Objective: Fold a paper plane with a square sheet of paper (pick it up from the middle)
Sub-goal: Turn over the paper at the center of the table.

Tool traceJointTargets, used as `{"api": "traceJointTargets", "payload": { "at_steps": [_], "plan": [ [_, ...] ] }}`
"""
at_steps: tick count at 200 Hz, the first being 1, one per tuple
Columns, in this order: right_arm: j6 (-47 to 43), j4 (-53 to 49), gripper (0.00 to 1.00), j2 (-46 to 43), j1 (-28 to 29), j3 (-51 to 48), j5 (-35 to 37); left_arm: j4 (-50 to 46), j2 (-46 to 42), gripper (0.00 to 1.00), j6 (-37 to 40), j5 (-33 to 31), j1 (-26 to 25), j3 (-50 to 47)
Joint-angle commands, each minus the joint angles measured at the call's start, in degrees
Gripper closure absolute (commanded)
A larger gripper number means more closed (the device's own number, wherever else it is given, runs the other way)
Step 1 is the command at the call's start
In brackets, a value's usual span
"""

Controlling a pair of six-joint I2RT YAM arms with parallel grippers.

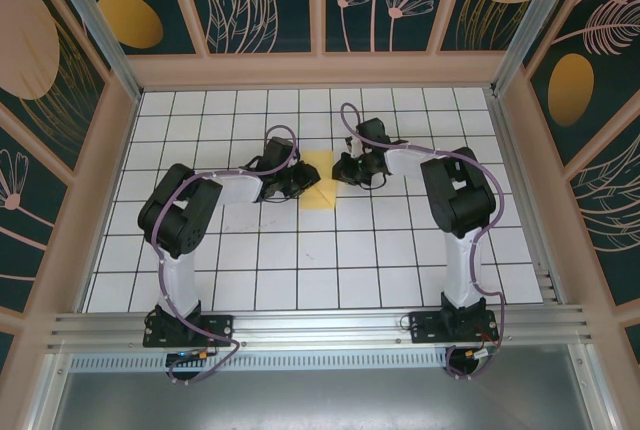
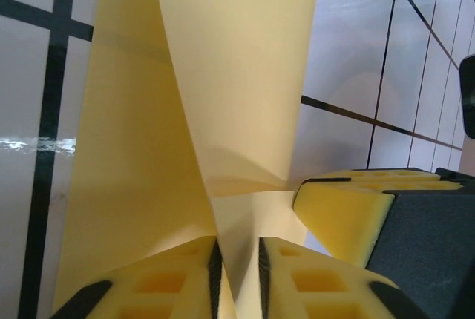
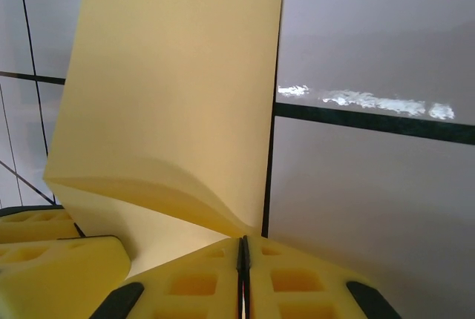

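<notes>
The square sheet of paper [image 1: 322, 194] is plain yellow and lies partly lifted on the gridded table between my two grippers. In the left wrist view the sheet [image 2: 223, 74] stands up in a creased fold. A flap of it runs into the narrow gap of my left gripper [image 2: 237, 252], whose pads stand slightly apart around it. My right gripper [image 3: 243, 243] is shut with its pads together on the curled edge of the sheet [image 3: 171, 74]. From above, the left gripper [image 1: 300, 184] is at the paper's left edge and the right gripper [image 1: 346, 170] at its right edge. No paper plane shape shows.
The white grid table [image 1: 330, 260] is ringed by a wooden frame with patterned walls [image 1: 320, 70]. A yellow finger of the right gripper [image 2: 349, 208] sits close beside my left jaws. A left gripper finger [image 3: 52, 256] shows at the lower left of the right wrist view.
</notes>
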Motion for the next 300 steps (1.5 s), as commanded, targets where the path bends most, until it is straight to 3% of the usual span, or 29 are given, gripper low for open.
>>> {"api": "traceJointTargets", "payload": {
  "at_steps": [1, 35, 72, 126, 178, 203, 246, 300],
  "plan": [
    [0.3, 0.1, 0.90, 0.4, -0.4, -0.7, -0.2, 0.2, 0.9, 0.83, 1.7, -0.3, 0.4, 1.1],
    [0.8, -1.0, 0.86, -2.5, -0.8, -1.2, 4.4, 0.4, 0.3, 0.93, 2.5, -0.6, 0.4, 1.0],
    [2.0, -1.9, 0.84, -9.9, -0.8, -3.8, 20.5, -1.1, -3.1, 0.97, 4.2, -1.5, 0.5, 1.6],
    [3.0, 2.2, 0.52, -24.7, -1.9, -11.9, 30.6, -15.3, -11.4, 0.98, 14.0, -9.7, 0.5, 5.8],
    [2.5, 4.4, 0.23, -38.1, -6.2, -19.8, 33.7, -33.6, -16.2, 0.98, 26.9, -26.7, 0.4, 15.2],
    [2.3, 4.4, 0.02, -42.4, -8.0, -22.2, 35.0, -39.0, -16.2, 0.96, 31.8, -37.2, 0.0, 19.1],
    [3.6, 3.1, 0.01, -46.3, -9.6, -24.7, 37.6, -44.4, -11.1, 0.96, 36.3, -54.9, -2.6, 24.1],
    [6.9, 1.2, 0.01, -47.7, -11.9, -25.8, 38.9, -50.4, 2.3, 0.97, 37.9, -69.7, -6.7, 31.5]
  ]
}}
